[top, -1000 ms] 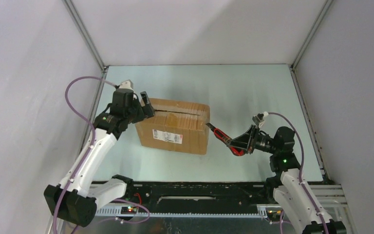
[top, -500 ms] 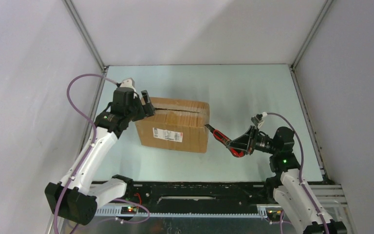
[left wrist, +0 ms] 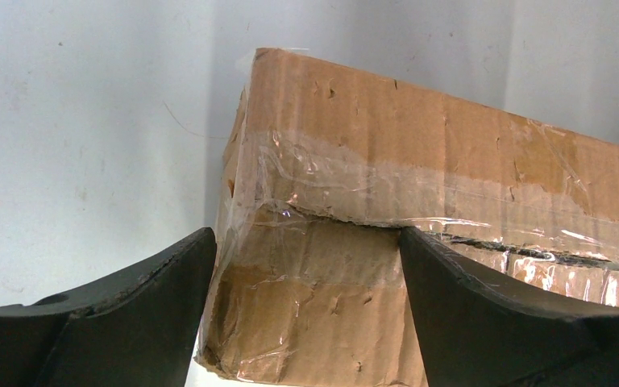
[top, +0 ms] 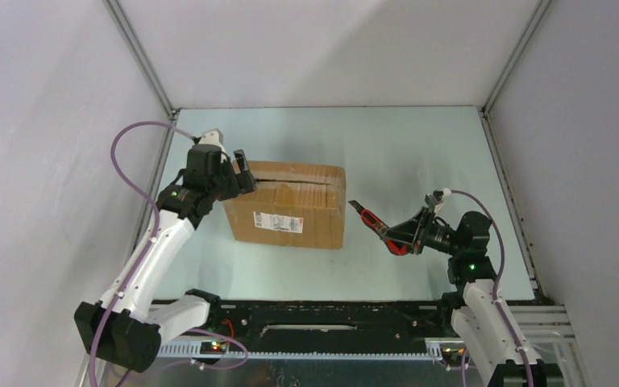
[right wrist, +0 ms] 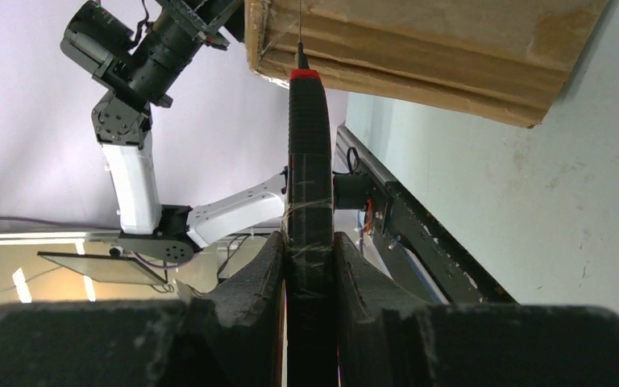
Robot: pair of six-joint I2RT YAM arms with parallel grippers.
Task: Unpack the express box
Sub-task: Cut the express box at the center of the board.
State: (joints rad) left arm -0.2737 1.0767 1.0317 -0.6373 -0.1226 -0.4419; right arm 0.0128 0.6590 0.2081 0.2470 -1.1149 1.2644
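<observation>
The express box, a brown carton with a white label, lies left of centre on the table. My left gripper stands open at its left end. In the left wrist view its fingers straddle the box corner; contact cannot be told. Clear tape covers the flap seam, where a dark gap shows along the right part. My right gripper is shut on a red-and-black knife, whose tip is just clear of the box's right end. The right wrist view shows the knife aimed at the box.
White walls with metal posts enclose the pale green table on three sides. A black rail with both arm bases runs along the near edge. The left arm shows behind the knife in the right wrist view.
My right arm has drawn back to the right, taking the knife tip off the box's right end. The box and left gripper shifted slightly, then held still.
</observation>
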